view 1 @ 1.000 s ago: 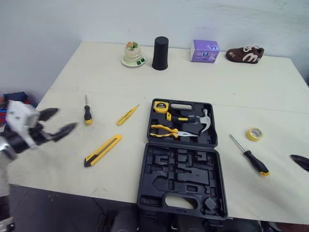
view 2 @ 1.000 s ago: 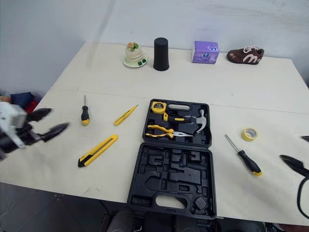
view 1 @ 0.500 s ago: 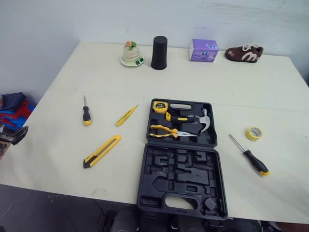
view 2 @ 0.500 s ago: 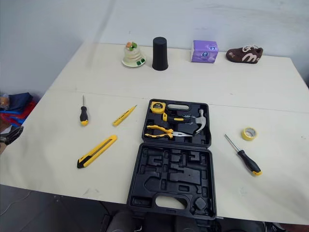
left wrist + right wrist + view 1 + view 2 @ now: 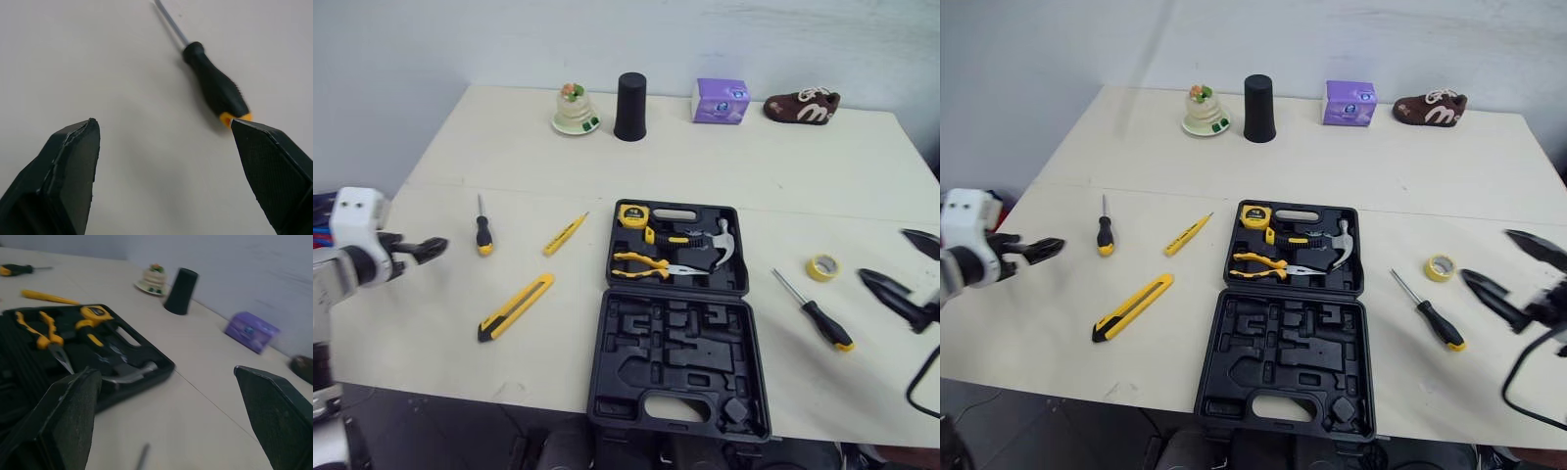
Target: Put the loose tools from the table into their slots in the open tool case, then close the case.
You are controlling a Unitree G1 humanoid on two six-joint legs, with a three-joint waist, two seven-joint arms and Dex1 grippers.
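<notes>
Left gripper [image 5: 429, 248]: held at the left edge of the table [image 5: 803, 176], released, fingers [image 5: 68, 166] spread wide, nothing between them.
- The small screwdriver [image 5: 215, 90] is found just ahead of the fingertips and apart from them. Its shaft is pointed toward the far edge, its yellow butt toward the near edge.
- The yellow tester pen [image 5: 566, 233] is laid farther out past the screwdriver, toward the case.
- The utility knife [image 5: 517, 306] is laid ahead and to this gripper's right, nearer the front edge.
- Bare tabletop is noted between the gripper and all three tools.

Right gripper [image 5: 1487, 255]: held over the right edge, likewise released, fingers parted and empty.
- The tape roll [image 5: 820, 266] and the long screwdriver [image 5: 818, 313] are found ahead of it, toward the case, near each other and not touching.
- A strip of open table is left between the fingertips and these two.

The tool case [image 5: 675, 357] is laid open and flat between the two grippers, well apart from each. Its handled half is brought close to the front edge. A tape measure [image 5: 634, 213], pliers [image 5: 646, 264] and a hammer [image 5: 720, 245] are seated in the far half.

Along the far edge an ornament [image 5: 573, 110], a black cup [image 5: 628, 93], a purple box [image 5: 722, 100] and a brown shoe [image 5: 803, 106] are lined up, well apart from both grippers. A wide bare stretch is left between them and the case.
</notes>
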